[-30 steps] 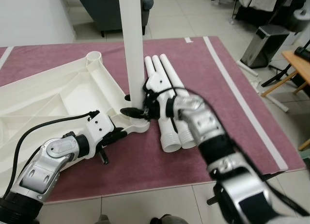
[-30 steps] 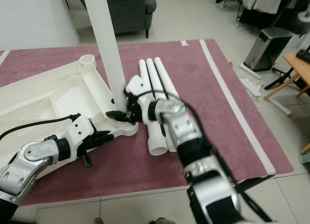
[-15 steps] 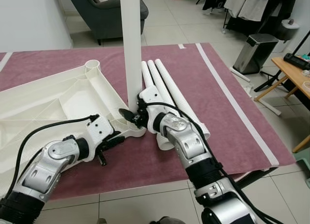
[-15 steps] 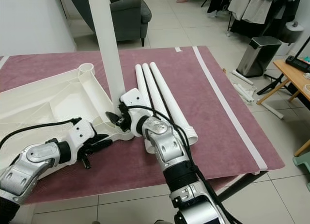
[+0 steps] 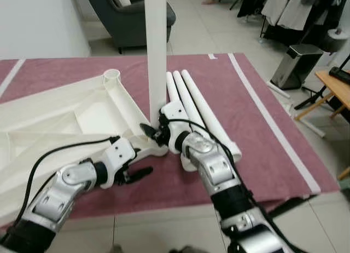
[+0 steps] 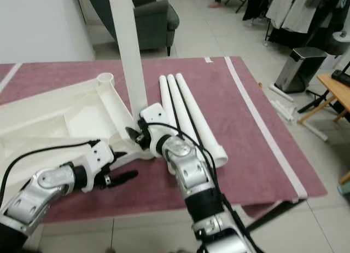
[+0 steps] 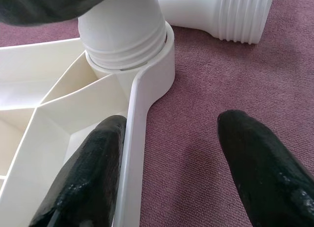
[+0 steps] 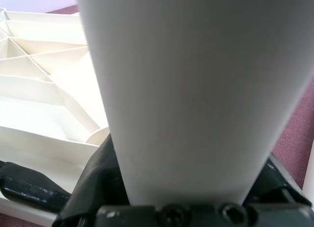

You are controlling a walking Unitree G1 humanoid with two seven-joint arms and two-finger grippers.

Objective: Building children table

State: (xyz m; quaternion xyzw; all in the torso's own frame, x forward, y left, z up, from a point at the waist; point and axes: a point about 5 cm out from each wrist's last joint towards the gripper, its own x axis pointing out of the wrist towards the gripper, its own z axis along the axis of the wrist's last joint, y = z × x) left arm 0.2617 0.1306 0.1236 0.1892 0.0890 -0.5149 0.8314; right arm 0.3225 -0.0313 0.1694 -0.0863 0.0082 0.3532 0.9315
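While your right hand (image 5: 156,133) is clenching the base of the upright white plastic tube leg (image 5: 157,50), its fingers are mostly hidden behind that leg, and the leg's top is running out of the head views. The leg is standing in the round corner socket (image 7: 164,55) of the overturned white plastic tabletop (image 5: 65,113), where you are seeing fine threaded rings at the joint. Your left hand (image 7: 171,163) is hanging released, its black fingers spread: one is lying against the tabletop's thin rim, the other is sitting over the plum-coloured short-pile rug (image 5: 262,127). Ribs are forming triangular cells across the tabletop's underside, and its far left part is cut off. Three more smooth white tube legs (image 5: 199,108) are lying side by side on the rug, just beside the socket, with ridged ends.
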